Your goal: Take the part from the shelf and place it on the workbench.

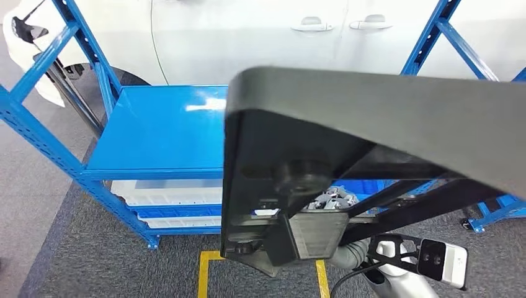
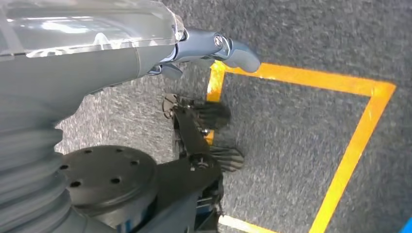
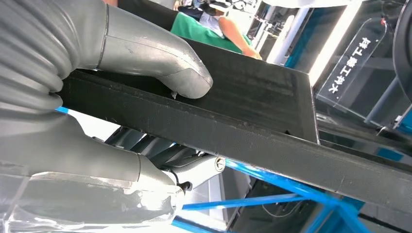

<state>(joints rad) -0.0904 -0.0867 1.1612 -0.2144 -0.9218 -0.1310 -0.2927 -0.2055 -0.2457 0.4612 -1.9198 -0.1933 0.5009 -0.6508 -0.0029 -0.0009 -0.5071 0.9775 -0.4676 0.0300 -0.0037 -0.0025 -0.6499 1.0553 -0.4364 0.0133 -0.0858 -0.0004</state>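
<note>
Gripping black part (image 3: 252,121) in right robot hand (image 3: 121,97); left robot hand (image 2: 194,53) hanging, fingers apart

Part (image 1: 372,118) hanging close before the camera, in front of the shelf (image 1: 155,133), covering its right half. Right hand (image 3: 145,68) gripping the part's edge, thumb lying on top. Bins (image 1: 164,192) sitting under the shelf board. Car (image 1: 248,37) standing behind the shelf. Floor tape (image 1: 208,270) lying before it, below the part.
</note>
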